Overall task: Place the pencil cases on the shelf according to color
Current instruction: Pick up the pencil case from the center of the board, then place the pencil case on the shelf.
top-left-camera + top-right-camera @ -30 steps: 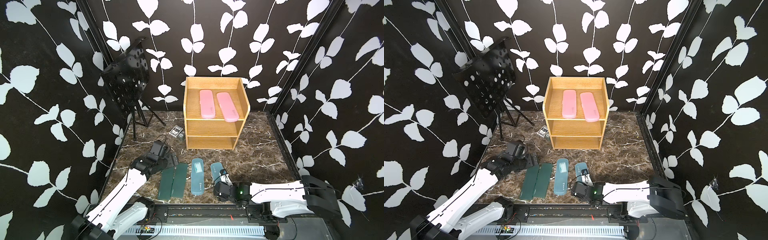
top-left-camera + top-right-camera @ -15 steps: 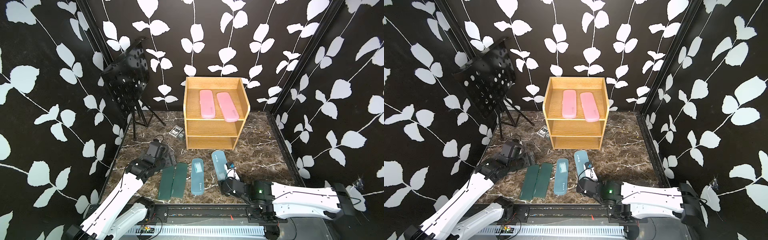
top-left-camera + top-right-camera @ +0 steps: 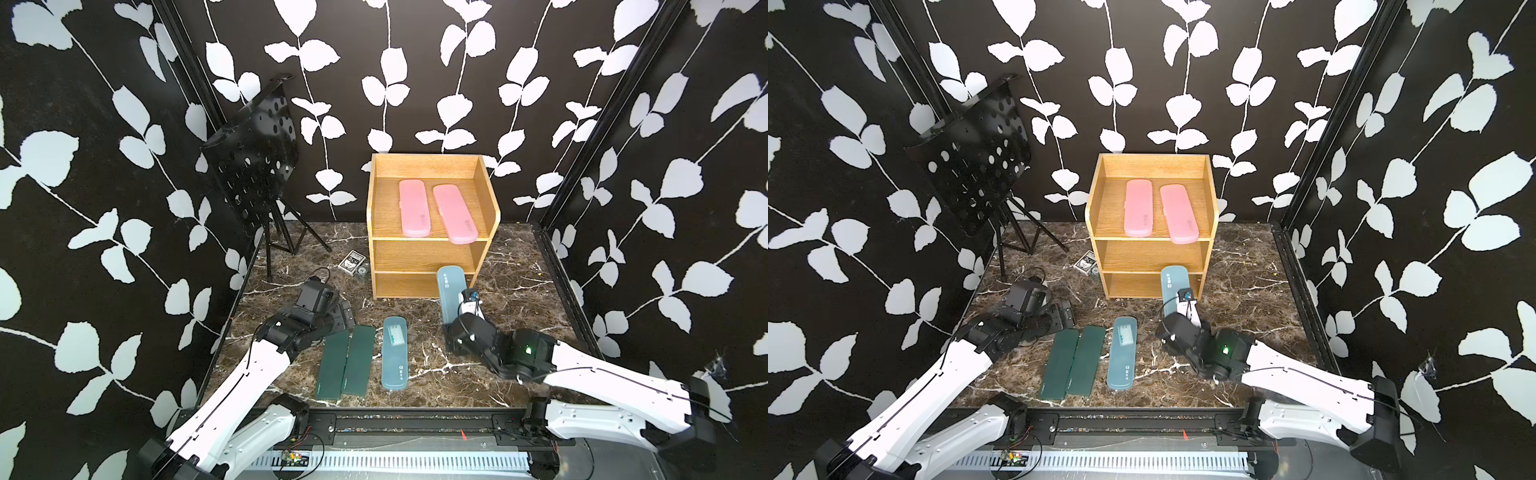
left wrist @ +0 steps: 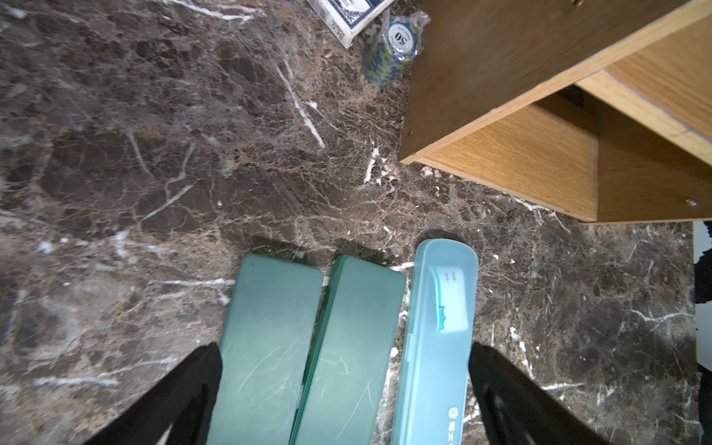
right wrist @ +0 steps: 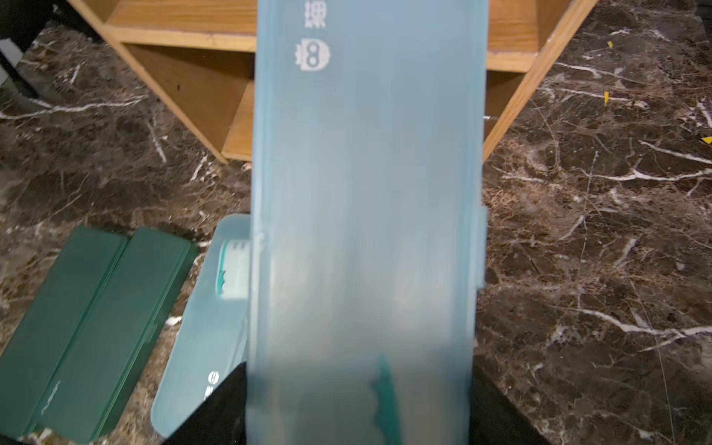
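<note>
Right gripper (image 3: 451, 328): clamped on translucent blue rounded pencil case (image 3: 451, 291), raised before light-wood three-tier shelf (image 3: 419, 239), front right corner.
Left gripper (image 4: 346, 389): spread wide, empty.
Technique: keep the case level and enter an empty tier squarely.

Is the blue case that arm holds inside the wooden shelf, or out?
Out: the translucent blue rounded case, in the right gripper, hangs before the light-wood shelf; whether its tip has entered, cannot tell.
</note>
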Controlling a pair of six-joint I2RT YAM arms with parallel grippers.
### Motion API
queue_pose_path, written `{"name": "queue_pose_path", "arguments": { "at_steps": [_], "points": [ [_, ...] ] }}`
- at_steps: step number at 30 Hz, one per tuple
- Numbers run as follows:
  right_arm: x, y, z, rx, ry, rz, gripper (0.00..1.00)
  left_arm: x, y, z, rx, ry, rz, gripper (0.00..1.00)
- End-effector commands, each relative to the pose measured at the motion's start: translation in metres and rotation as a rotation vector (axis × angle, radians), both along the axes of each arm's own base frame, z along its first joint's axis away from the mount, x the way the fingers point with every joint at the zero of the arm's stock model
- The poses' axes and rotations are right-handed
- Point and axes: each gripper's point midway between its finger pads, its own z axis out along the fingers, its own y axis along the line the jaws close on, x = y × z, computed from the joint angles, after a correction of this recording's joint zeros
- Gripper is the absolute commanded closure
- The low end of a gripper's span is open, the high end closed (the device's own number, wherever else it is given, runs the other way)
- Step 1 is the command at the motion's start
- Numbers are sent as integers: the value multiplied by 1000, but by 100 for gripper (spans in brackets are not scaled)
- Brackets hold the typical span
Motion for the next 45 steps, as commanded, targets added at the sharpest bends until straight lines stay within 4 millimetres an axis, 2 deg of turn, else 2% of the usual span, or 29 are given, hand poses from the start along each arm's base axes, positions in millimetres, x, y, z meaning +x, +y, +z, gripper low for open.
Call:
{"name": "queue_pose_path", "arguments": {
  "at_steps": [1, 6, 10, 14, 15, 19, 22, 28, 33, 35, 45],
  "points": [
    [34, 19, 19, 37, -27, 53, 40, 13, -12, 11, -35, -40, -20, 1],
    [80, 35, 10, -25, 22, 69, 40, 21, -23, 6, -54, -24, -40, 1],
    [112, 41, 10, -56, 21, 50, 39, 25, -38, 6, -103, -27, -91, 1],
    [123, 44, 6, -41, 36, 41, 34, 24, -45, 5, -114, -13, -136, 1],
    [129, 48, 18, -17, 16, 37, 32, 23, -45, 4, -113, -10, -138, 1],
    [135, 46, 24, -5, 10, 13, 28, 21, -45, 6, -119, -17, -146, 1],
    [134, 50, 31, 25, -3, 20, 16, 20, -50, 10, -142, -18, -163, 1],
    [128, 42, 45, 52, -15, -2, 6, 21, -50, 11, -140, -26, -166, 1],
    [114, 38, 52, 110, -8, 5, 3, 19, -47, 13, -130, -36, -162, 1],
    [105, 37, 44, 131, 17, 9, 3, 20, -45, 13, -122, -43, -156, 1],
    [72, 32, 35, 150, 44, 37, 1, 18, -40, 18, -89, -48, -161, 1]
  ]
}}
